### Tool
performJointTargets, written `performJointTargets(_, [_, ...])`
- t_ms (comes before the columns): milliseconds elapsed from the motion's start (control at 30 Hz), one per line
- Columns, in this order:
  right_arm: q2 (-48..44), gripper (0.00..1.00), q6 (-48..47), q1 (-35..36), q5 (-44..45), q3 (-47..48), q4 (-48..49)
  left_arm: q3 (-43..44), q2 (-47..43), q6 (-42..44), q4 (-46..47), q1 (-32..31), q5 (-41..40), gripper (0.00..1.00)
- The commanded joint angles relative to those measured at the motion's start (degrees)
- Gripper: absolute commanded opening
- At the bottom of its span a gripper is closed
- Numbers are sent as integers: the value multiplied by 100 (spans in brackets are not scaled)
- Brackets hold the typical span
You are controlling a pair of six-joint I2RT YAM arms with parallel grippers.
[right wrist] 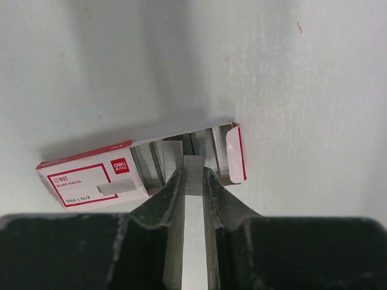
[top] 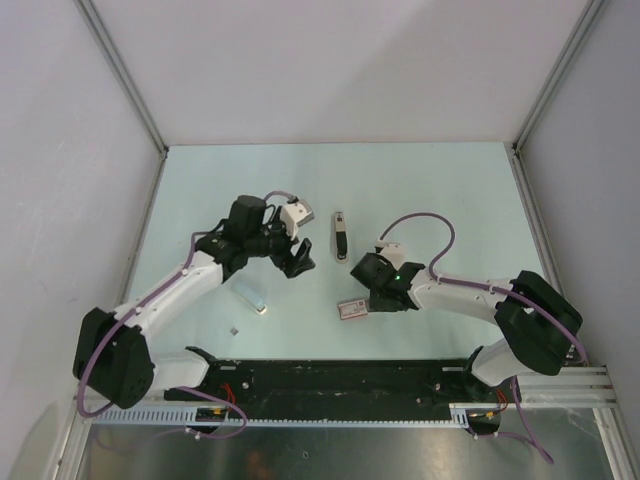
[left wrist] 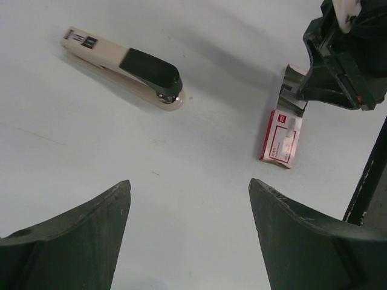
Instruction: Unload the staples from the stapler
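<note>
The stapler (top: 341,235) lies flat in the middle of the table, closed; in the left wrist view (left wrist: 127,66) it has a pale body and a black top. My left gripper (top: 298,262) is open and empty just left of it, with the jaws (left wrist: 189,235) wide apart over bare table. My right gripper (top: 362,297) hangs over the open red-and-white staple box (top: 350,309). In the right wrist view the gripper (right wrist: 193,176) is shut on a strip of staples (right wrist: 193,166) at the box's open end (right wrist: 91,181), with several more strips inside.
A short pale block (top: 251,297) and a tiny dark bit (top: 234,329) lie near the left arm. The staple box (left wrist: 282,138) and right gripper (left wrist: 341,63) show in the left wrist view. A black rail (top: 340,380) runs along the near edge.
</note>
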Motion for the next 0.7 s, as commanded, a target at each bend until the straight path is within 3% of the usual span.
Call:
performJointTargets(0, [-28, 9, -275, 40, -39, 173, 225, 122, 580, 641, 112, -254, 155, 84])
performJointTargets(267, [36, 8, -910, 6, -238, 173, 540, 399, 1469, 1043, 98, -468, 333, 83])
performJointTargets(667, [71, 8, -1303, -143, -237, 114, 684, 414, 1417, 1289, -122, -472, 483, 82])
